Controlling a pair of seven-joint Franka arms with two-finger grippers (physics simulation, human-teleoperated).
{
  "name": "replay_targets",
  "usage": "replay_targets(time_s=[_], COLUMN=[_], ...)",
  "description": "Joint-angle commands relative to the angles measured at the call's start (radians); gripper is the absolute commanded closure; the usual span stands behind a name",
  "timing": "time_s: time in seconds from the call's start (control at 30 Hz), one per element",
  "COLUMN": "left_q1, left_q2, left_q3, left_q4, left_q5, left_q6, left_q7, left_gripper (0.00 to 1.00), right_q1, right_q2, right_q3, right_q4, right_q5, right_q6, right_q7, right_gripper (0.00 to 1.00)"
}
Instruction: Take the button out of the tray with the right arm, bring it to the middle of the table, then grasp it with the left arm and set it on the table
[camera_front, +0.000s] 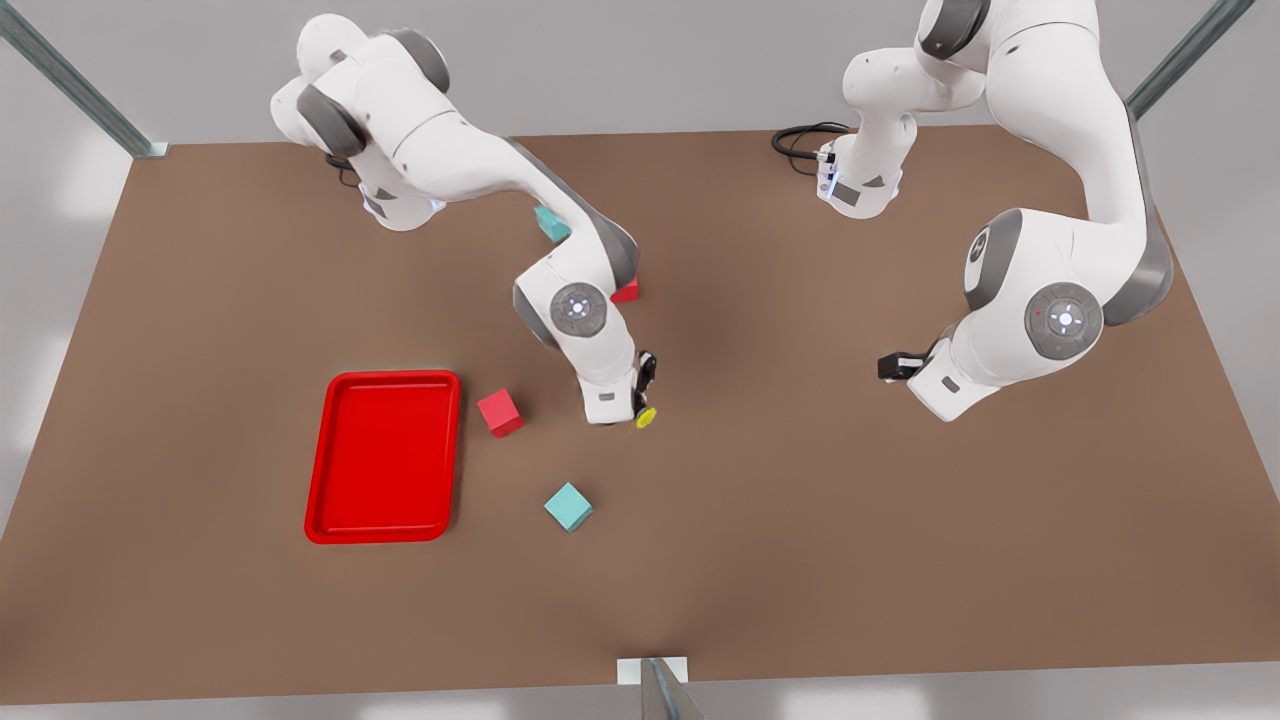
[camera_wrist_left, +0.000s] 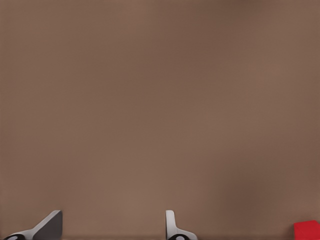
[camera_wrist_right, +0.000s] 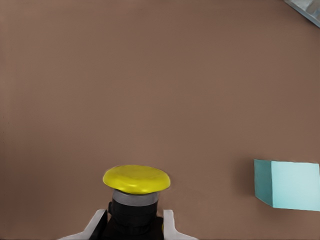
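Holding the button tight in my right gripper, teal cube just beside it; left gripper hangs spread open over bare table.

button: black base visible between the right gripper fingers | far teal cube and far red cube: partly hidden behind the arm | left gripper: only finger tips show, rest cut off
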Motion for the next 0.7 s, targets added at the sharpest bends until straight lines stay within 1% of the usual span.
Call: replay_targets(time_s=[0.0, 0.07, 0.2, 0.37, 0.47, 0.5, 0.53, 0.6, 0.67], left_q1=[0.000, 0.000, 0.000, 0.000, 0.000, 0.000, 0.000, 0.000, 0.000], left_q2=[-0.001, 0.002, 0.004, 0.004, 0.004, 0.004, 0.004, 0.004, 0.005], left_q3=[0.000, 0.000, 0.000, 0.000, 0.000, 0.000, 0.000, 0.000, 0.000], left_q4=[0.000, 0.000, 0.000, 0.000, 0.000, 0.000, 0.000, 0.000, 0.000], left_q5=[0.001, 0.001, 0.001, 0.001, 0.001, 0.001, 0.001, 0.001, 0.001], left_q6=[-0.001, -0.001, 0.000, 0.000, -0.001, 0.000, 0.000, 0.000, 0.000], left_q7=[0.000, 0.000, 0.000, 0.000, 0.000, 0.000, 0.000, 0.000, 0.000], left_gripper=[0.00, 0.00, 0.00, 0.00, 0.00, 0.00, 0.00, 0.00, 0.00], right_q1=[0.052, 0.101, 0.189, 0.213, 0.215, 0.227, 0.228, 0.228, 0.228], right_q2=[0.103, 0.224, 0.335, 0.387, 0.402, 0.404, 0.407, 0.410, 0.410], right_q3=[-0.009, -0.013, -0.011, -0.013, -0.013, -0.034, -0.042, -0.043, -0.042], right_q4=[0.148, 0.280, 0.298, 0.307, 0.307, 0.307, 0.307, 0.307, 0.307], right_q5=[0.089, 0.089, 0.091, 0.089, 0.088, 0.088, 0.089, 0.088, 0.089], right_q6=[-0.183, -0.161, 0.047, 0.113, 0.116, 0.127, 0.130, 0.130, 0.129], right_q7=[1.201, 1.382, 1.660, 1.744, 1.743, 1.743, 1.740, 1.728, 1.724], right_gripper=[0.60, 0.60, 0.60, 0.60, 0.56, 0.50, 0.50, 0.00, 0.00])
